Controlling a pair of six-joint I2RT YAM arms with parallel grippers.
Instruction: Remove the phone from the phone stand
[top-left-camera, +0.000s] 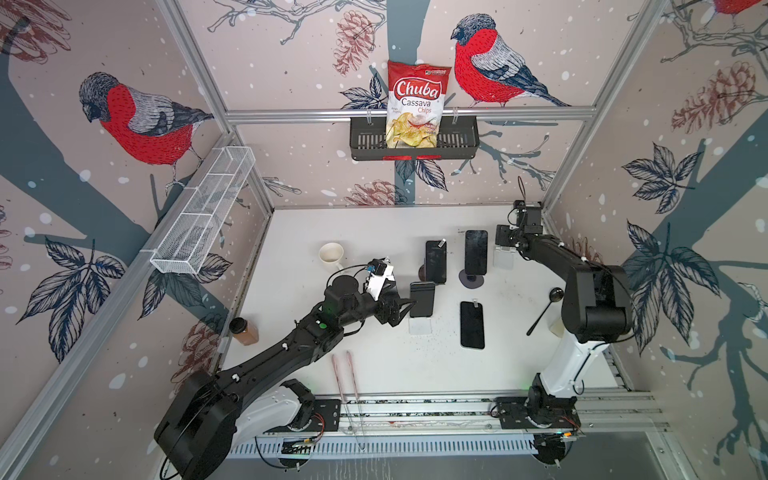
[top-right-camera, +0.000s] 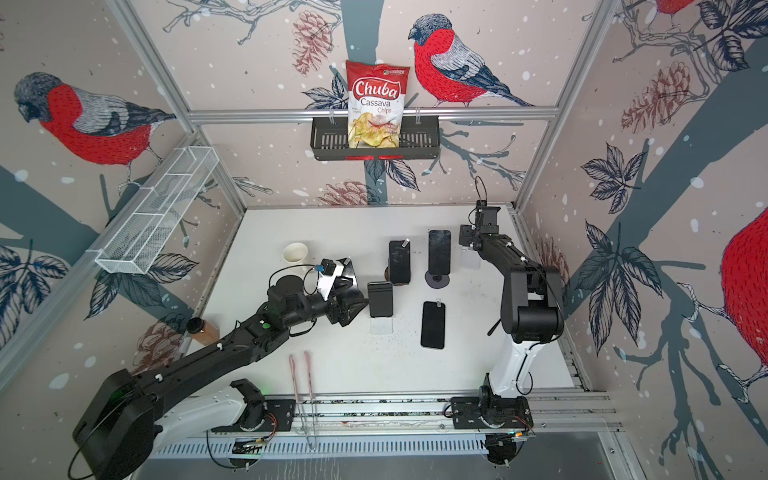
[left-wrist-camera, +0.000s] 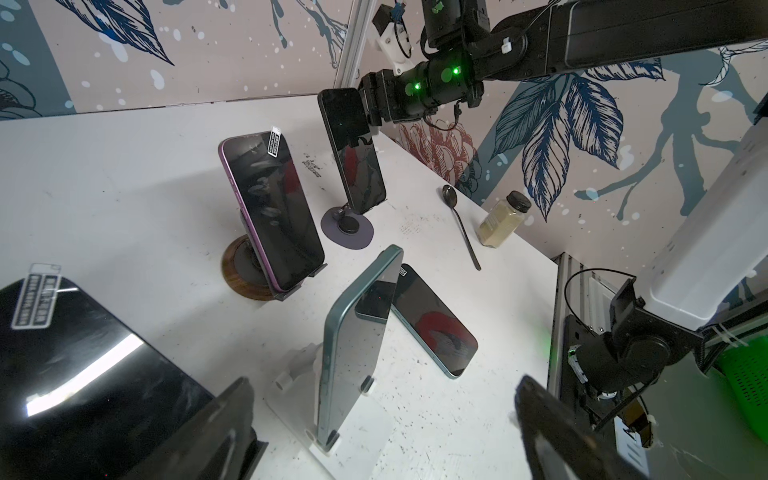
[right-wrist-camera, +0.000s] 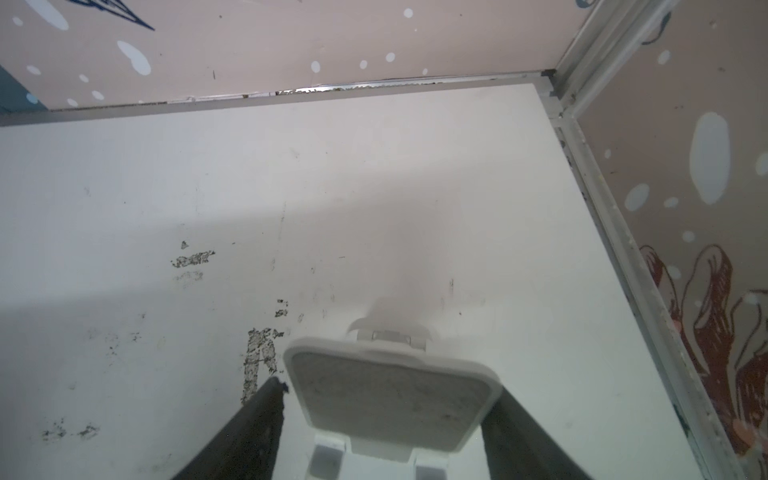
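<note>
A teal phone (top-left-camera: 422, 299) (left-wrist-camera: 357, 345) stands nearly upright on a white phone stand (left-wrist-camera: 353, 432), between the wide-apart fingers of my open left gripper (top-left-camera: 400, 311) (left-wrist-camera: 382, 386); neither finger touches it. Another black phone (left-wrist-camera: 83, 365) lies against the outer side of one left finger (left-wrist-camera: 232, 428). A purple phone (top-left-camera: 435, 262) and a black phone (top-left-camera: 476, 251) rest on round-based stands. One more phone (top-left-camera: 472, 325) lies flat. My right gripper (top-left-camera: 503, 249) (right-wrist-camera: 388, 388) straddles an empty white stand (right-wrist-camera: 390, 395), with a thin gap at one finger (right-wrist-camera: 266, 415).
A white cup (top-left-camera: 331, 253) stands at the back left and a brown jar (top-left-camera: 245, 331) at the left edge. A black spoon (top-left-camera: 546, 309) and another jar (left-wrist-camera: 503, 218) lie by the right arm. Two pink sticks (top-left-camera: 347, 374) lie near the front. A chips bag (top-left-camera: 415, 104) sits in a wall basket.
</note>
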